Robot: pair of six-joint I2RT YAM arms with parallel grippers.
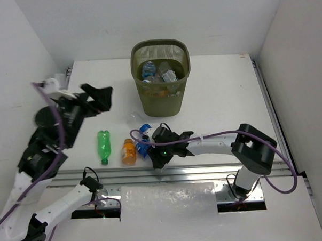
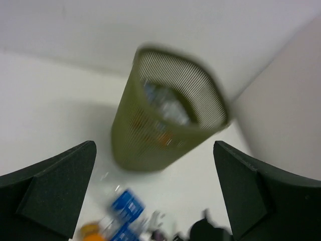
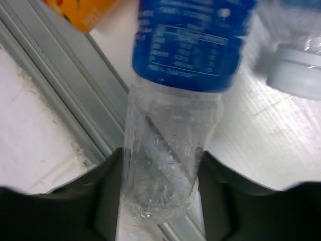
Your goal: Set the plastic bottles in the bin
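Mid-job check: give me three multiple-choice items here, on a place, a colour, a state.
1. The green bottle lies: A in the bin; B on the table, left of the orange bottle; C in a gripper.
2. The held bottle in the right gripper has a label: A white; B red; C blue.
3. The left gripper's jaws: A open, empty; B shut on a bottle; C out of view.
B: it lies beside the orange one. C: the right wrist view shows blue. A: its fingers stand wide apart.

Blue-labelled clear bottle (image 3: 170,150) clamped in right gripper (image 3: 161,193), orange bottle (image 3: 80,12) top left, blurred white cap (image 3: 296,70), perhaps another bottle's, metal rail (image 3: 60,85)
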